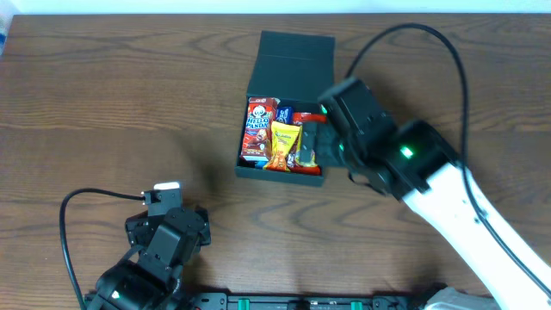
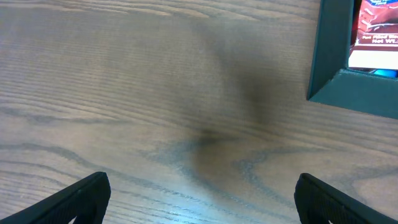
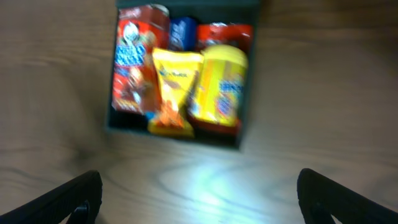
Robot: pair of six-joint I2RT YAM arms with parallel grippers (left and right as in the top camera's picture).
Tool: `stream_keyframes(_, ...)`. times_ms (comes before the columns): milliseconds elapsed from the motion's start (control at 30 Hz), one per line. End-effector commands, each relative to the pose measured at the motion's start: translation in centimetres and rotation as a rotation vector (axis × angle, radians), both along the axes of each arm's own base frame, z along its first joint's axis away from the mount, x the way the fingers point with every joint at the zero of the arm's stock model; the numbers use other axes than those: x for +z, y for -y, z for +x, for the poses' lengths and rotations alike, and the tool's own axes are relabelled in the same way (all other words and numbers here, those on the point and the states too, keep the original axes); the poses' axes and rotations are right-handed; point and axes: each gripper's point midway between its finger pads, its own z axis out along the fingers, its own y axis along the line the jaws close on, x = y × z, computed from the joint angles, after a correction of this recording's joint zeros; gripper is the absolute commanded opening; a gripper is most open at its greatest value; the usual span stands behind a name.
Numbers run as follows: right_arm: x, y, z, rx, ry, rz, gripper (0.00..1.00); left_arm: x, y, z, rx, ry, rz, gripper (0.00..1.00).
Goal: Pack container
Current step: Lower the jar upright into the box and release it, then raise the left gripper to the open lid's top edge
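Note:
The container (image 1: 255, 172), a dark teal-black square box, sits at the table's middle with its flap lid (image 1: 293, 53) open toward the back. It holds several snack packets: a red one (image 1: 258, 129), a yellow one (image 1: 284, 145) and others. In the right wrist view the box (image 3: 180, 134) shows blurred, with red (image 3: 134, 68) and yellow (image 3: 224, 87) packets inside. My right gripper (image 3: 199, 199) is open and empty over the right part of the box. My left gripper (image 2: 202, 199) is open and empty near the front left; one box corner (image 2: 329, 62) shows at its top right.
The right arm's body (image 1: 379, 146) hangs over the box's right side, hiding that edge. The left arm (image 1: 159, 245) rests at the front left with a cable loop (image 1: 65, 224). A dark rail (image 1: 301, 301) runs along the front edge.

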Motion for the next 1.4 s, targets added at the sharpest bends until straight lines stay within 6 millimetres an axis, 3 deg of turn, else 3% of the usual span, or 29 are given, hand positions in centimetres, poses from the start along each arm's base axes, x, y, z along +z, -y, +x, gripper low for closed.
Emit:
stream_keyframes(0,-0.6,1.9,-1.0,-0.024,0.029,-0.099,0.99,0.1,-0.3,0.0,0.02,0.009,0.001,0.96)
stream_keyframes(300,-3.6,2.4,-4.3,0.045,-0.006,-0.138,0.99,0.1,-0.3,0.0,0.02,0.009,0.001,0.96)
stream_keyframes(833,-3.5,2.1,-4.3,0.091,-0.001,-0.142,0.99,0.4,-0.1,0.3,0.02,0.026,-0.009,0.96)
stream_keyframes(1033,-3.4,2.0,-4.2,0.09,0.004,-0.137,0.99,0.1,2.8,0.4,-0.075,-0.001,-0.142,0.95)
stream_keyframes(1133,-3.4,1.9,-4.1,0.09,0.01,-0.133,0.99,1.4,5.7,1.1,-0.201,0.03,-0.232,0.96)
stream_keyframes(1367,-3.3,2.1,-3.9,0.084,0.017,-0.141,0.99,6.0,7.2,4.5,-0.186,0.042,-0.207,0.96)
